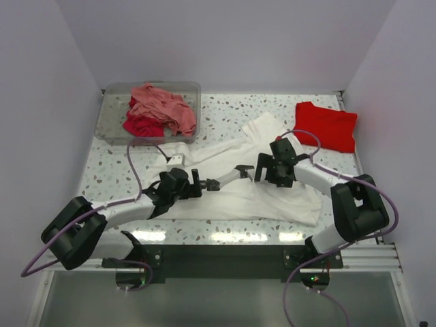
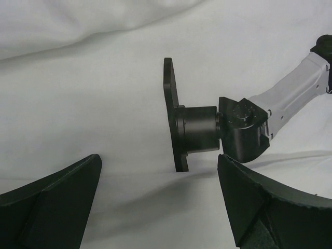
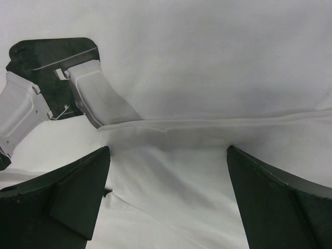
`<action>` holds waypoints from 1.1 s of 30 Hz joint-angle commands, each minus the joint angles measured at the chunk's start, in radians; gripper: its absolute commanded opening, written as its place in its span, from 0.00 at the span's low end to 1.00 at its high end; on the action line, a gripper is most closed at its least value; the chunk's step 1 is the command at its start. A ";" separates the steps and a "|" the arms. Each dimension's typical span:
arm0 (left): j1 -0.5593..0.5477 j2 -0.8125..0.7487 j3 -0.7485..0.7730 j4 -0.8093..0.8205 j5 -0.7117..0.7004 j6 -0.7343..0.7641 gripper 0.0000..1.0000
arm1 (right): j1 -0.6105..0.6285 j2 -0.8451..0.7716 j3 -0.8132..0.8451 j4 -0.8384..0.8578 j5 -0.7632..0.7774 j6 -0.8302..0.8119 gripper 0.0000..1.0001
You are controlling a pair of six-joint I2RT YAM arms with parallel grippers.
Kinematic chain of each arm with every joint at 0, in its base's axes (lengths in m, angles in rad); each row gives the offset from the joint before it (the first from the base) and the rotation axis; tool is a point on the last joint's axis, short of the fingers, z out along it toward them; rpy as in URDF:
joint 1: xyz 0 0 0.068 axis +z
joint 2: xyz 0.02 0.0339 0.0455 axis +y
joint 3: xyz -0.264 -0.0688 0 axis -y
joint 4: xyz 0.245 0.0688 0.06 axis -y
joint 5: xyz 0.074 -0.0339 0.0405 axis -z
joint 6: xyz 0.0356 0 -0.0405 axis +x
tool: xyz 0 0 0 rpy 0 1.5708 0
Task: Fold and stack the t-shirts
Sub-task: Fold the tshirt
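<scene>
Dark fingers (image 2: 52, 202) of my left end effector (image 2: 158, 161) fill the bottom corners of the left wrist view. They are spread wide and grip nothing. Below and ahead of them lies the white t-shirt (image 2: 104, 93), rumpled into soft ridges. I cannot tell whether the fingertips touch the cloth or hang just above it.

My right end effector (image 3: 168, 153) is also released, its jaws far apart and empty over the same shirt. Just ahead of it a raised fold edge (image 3: 218, 123) runs across the right wrist view and covers the foot of a separate jointed arm's grey link (image 3: 98, 98).

From above, the white t-shirt sprawls unfolded across the middle of the speckled worktop (image 1: 109, 170). My two end effectors face each other above it, near but apart. Both forearms hide part of the cloth, so its full outline is hard to make out.

A red t-shirt (image 1: 327, 126) lies flat at the far right, just beside the white one. At the far left is a clear bin (image 1: 105, 126) holding a crumpled pink t-shirt (image 1: 163, 107) on top of a crimson t-shirt (image 1: 142, 127), which is mostly buried.
</scene>
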 commanded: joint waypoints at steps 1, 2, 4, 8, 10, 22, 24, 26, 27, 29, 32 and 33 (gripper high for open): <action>0.006 0.000 -0.076 -0.016 0.003 -0.023 1.00 | 0.020 0.033 -0.112 0.004 -0.004 0.059 0.99; 0.004 -0.017 -0.100 -0.021 0.005 -0.037 1.00 | 0.023 0.026 -0.142 0.007 -0.010 0.070 0.99; 0.006 -0.037 -0.136 -0.027 0.022 -0.062 1.00 | 0.035 0.001 -0.190 0.026 -0.009 0.101 0.98; 0.003 -0.099 -0.179 -0.058 0.057 -0.102 1.00 | 0.078 -0.045 -0.245 0.032 -0.010 0.155 0.99; 0.000 -0.122 -0.193 -0.075 0.068 -0.118 1.00 | 0.106 -0.062 -0.271 0.024 -0.010 0.179 0.99; -0.068 -0.242 -0.168 -0.274 0.049 -0.194 1.00 | 0.222 -0.244 -0.422 -0.062 0.020 0.308 0.99; -0.097 -0.241 -0.162 -0.294 0.039 -0.204 1.00 | 0.247 -0.295 -0.426 -0.094 0.028 0.339 0.99; -0.131 -0.239 -0.150 -0.311 0.035 -0.221 1.00 | 0.268 -0.324 -0.417 -0.140 0.049 0.351 0.98; -0.141 -0.238 -0.139 -0.319 0.031 -0.235 1.00 | 0.274 -0.347 -0.404 -0.157 0.060 0.352 0.99; -0.160 -0.236 -0.130 -0.323 0.031 -0.244 1.00 | 0.281 -0.364 -0.388 -0.189 0.084 0.351 0.99; -0.163 -0.233 -0.084 -0.348 0.026 -0.229 1.00 | 0.288 -0.410 -0.358 -0.240 0.106 0.337 0.99; -0.163 -0.231 -0.062 -0.363 0.006 -0.221 1.00 | 0.290 -0.422 -0.350 -0.258 0.117 0.333 0.99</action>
